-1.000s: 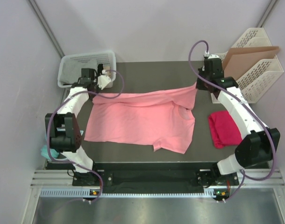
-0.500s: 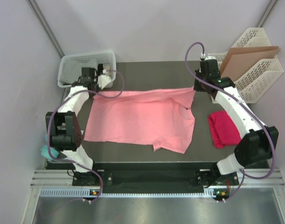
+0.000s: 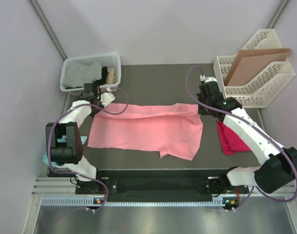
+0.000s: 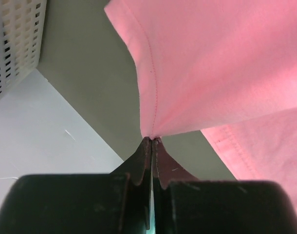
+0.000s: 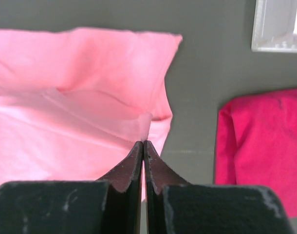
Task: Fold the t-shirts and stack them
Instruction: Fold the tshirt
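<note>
The dark desk is covered across its middle by the salmon-pink t-shirt, which is spread flat. Its far edge is doubled over into a narrow band, and a sleeve is seen jutting out at the near edge. The magenta t-shirt is bunched compactly to its right, partly hidden by the right arm. The pink shirt's far left corner is pinched by the left pincer, and its far right corner by the right pincer.
</note>
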You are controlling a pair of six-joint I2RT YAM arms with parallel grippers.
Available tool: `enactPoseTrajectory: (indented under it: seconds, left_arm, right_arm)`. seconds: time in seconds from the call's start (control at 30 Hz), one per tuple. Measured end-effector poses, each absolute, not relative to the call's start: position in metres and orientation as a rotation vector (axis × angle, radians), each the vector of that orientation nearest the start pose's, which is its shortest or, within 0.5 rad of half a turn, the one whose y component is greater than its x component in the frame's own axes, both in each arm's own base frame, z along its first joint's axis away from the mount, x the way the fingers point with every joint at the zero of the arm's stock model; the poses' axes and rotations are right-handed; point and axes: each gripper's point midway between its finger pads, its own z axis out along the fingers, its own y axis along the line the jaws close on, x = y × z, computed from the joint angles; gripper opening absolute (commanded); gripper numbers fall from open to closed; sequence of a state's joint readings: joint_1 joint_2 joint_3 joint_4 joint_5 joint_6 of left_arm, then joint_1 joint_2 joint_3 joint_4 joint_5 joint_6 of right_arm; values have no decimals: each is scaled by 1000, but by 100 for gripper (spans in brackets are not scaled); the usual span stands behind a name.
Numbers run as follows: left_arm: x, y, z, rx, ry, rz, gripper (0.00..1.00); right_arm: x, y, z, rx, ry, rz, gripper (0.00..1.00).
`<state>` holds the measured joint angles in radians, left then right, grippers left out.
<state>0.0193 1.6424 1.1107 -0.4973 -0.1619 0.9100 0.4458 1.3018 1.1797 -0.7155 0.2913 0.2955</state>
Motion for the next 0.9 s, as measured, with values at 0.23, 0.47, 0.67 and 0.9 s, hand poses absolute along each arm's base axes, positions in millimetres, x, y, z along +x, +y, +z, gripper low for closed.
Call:
enactPoseTrajectory:
  seconds: [0.23, 0.47, 0.67, 0.9]
  left_arm:
    - [356, 61, 81, 1121, 2434, 479, 16]
    - [338, 61, 65, 1171, 2483, 446, 66]
    - [355, 55, 92, 1127, 2455, 420, 81]
    - [385, 24, 128, 1075, 2347, 371, 81]
  right_arm:
    - [281, 103, 136, -21, 2489, -18, 36]
    - [283, 108, 151, 10, 2481, 13, 54]
    - [334, 117, 174, 44, 2400, 29, 46]
    - [377, 99, 91, 116, 2575, -88, 39]
